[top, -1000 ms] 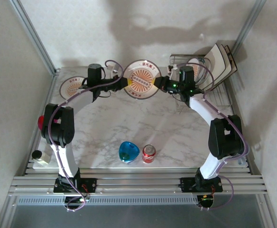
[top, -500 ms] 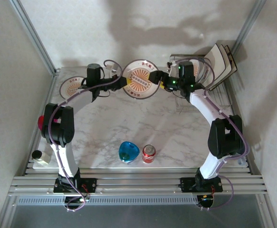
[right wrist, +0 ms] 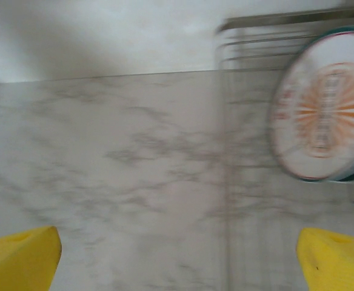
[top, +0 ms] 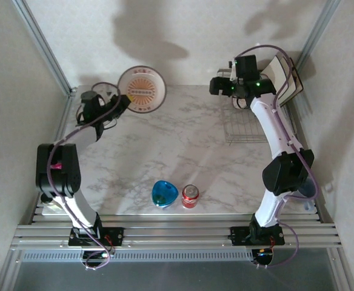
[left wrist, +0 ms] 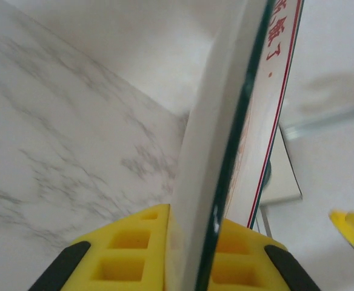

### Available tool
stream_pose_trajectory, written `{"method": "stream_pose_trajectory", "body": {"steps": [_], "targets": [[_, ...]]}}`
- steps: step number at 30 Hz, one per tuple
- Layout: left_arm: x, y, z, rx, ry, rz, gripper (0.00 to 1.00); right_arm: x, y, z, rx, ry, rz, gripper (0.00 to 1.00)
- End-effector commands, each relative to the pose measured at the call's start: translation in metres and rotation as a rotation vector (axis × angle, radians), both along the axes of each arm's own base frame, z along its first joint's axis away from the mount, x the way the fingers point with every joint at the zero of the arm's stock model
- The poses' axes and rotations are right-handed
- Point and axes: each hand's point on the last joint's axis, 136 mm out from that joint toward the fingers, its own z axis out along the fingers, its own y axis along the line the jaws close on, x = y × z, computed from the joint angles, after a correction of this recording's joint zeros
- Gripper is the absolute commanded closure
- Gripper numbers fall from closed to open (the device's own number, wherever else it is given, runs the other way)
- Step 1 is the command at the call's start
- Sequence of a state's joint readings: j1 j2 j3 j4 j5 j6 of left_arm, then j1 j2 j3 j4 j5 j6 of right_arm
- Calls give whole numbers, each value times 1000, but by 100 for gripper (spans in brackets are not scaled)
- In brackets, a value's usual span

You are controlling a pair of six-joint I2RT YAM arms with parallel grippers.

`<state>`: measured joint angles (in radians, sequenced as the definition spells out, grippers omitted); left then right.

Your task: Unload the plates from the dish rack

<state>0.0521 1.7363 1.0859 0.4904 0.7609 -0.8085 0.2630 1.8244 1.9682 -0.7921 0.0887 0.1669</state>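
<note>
Hanging over the far-left corner of the table (top: 183,145) in the top view, a round plate (top: 142,90) is clamped in the left pincer (top: 123,100), well apart from the dish rack (top: 250,124). Its patterned face tilts up toward the camera. The square plates (top: 284,77) lean at the dish rack's far end, near the right pincer (top: 218,85), so the unloading looks only partly done.

In the left wrist view the round plate (left wrist: 225,121) sits edge-on between the yellow pads (left wrist: 128,254). Its rim runs bottom to top, leaning right; being round, it has no long axis.

In the right wrist view the right pincer (right wrist: 177,260) stands wide apart and empty. It faces a second round plate (right wrist: 322,130) standing upright in the dish rack (right wrist: 268,24).
</note>
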Motion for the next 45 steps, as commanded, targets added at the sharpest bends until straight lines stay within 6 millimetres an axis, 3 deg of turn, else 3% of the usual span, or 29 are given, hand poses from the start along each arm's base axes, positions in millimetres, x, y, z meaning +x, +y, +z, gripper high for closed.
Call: {"method": "stream_pose_trajectory", "body": {"steps": [1, 7, 17, 24, 45], "targets": [[1, 52, 45, -53, -132, 243, 100, -9, -60, -9, -300, 90, -110, 1], [-13, 106, 26, -64, -101, 468, 100, -19, -87, -21, -336, 205, -113, 1], [-28, 158, -3, -72, -48, 738, 100, -31, -90, -44, -316, 228, -106, 1], [-32, 172, -23, -71, -17, 824, 100, -34, -88, -54, -304, 242, -97, 1], [-13, 180, -82, -170, 43, 799, 100, -34, -88, -62, -310, 251, -96, 1]]}}
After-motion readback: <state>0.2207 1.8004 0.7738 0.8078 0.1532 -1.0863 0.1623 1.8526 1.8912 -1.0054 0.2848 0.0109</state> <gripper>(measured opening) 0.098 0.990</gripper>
